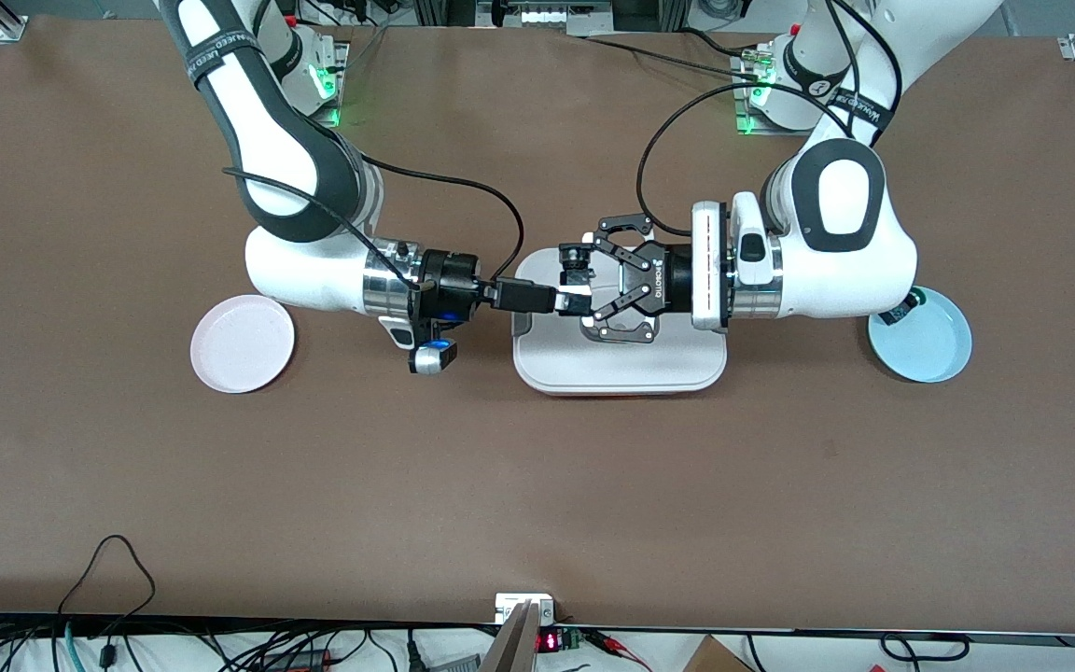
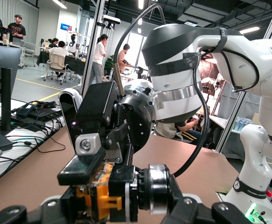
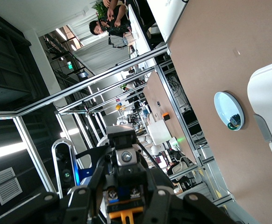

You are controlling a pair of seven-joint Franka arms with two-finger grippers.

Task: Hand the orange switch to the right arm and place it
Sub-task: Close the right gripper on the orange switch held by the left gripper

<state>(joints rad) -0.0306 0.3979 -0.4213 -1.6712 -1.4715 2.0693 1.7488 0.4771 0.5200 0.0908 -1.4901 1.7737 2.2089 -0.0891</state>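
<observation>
The orange switch (image 1: 577,257) is held in the air over the white tray (image 1: 621,373), between both grippers. In the left wrist view the orange switch (image 2: 98,198) lies crosswise, orange body at one end, silver-ringed black cylinder at the other. My left gripper (image 1: 584,285), the open-linkage one, is shut on its two ends. My right gripper (image 1: 567,301), with the silver cuff and blue light, meets it head-on. Its upper finger (image 2: 80,168) rests on the orange end and its lower finger is hidden. The right wrist view shows the switch's terminals and orange tab (image 3: 126,210).
A pink plate (image 1: 242,343) lies toward the right arm's end of the table. A pale blue plate (image 1: 920,347) toward the left arm's end holds a black-grey part with a green cap (image 1: 901,308). The plate also shows in the right wrist view (image 3: 229,111).
</observation>
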